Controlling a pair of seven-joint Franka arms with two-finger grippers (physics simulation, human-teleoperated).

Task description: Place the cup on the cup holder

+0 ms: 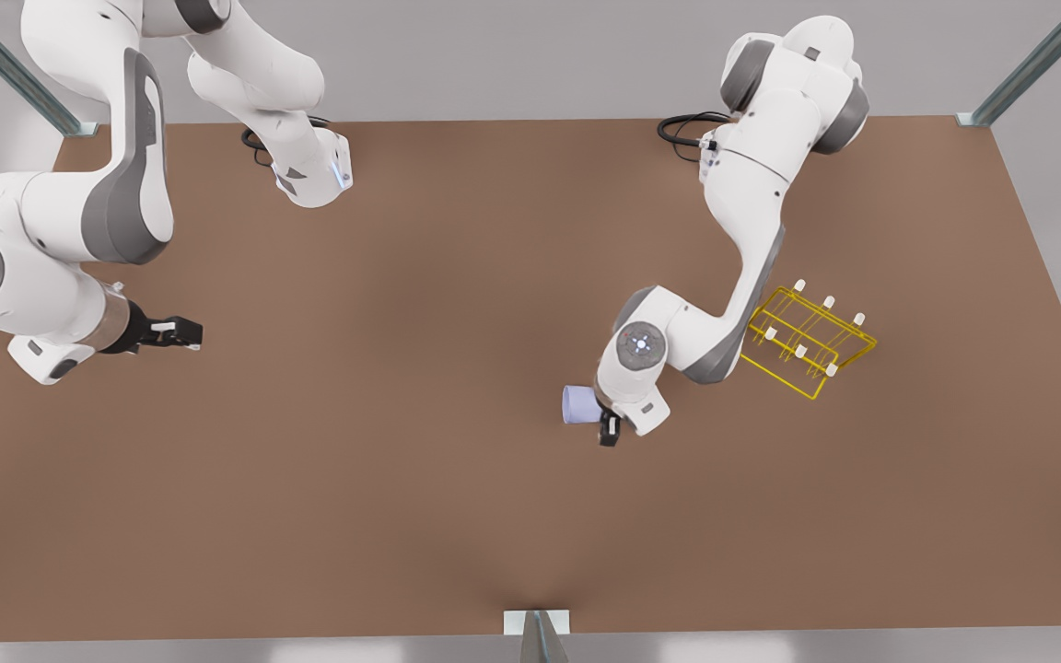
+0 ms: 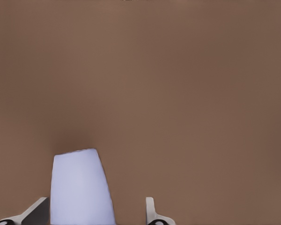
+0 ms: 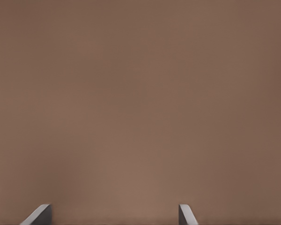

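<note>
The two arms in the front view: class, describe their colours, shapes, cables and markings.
Both arms have glossy white rounded shells with grey joint panels. Black cables loop at each base. Round grey caps carry small lit markings. The left tool and right tool are black with pale finger pads.

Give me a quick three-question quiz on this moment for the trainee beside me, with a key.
1. True or false: the cup already sits on the yellow rack.
2. Where is the cup? A) between the parted fingers of the left claw, with a gap showing beside one finger; B) upside down on a rack peg; C) alone in the middle of the table.
3. Fill in: the right claw, waiting over bare table at the front view's left, has its fingers ____.

Key: 1 false; 2 A; 3 open.
</note>
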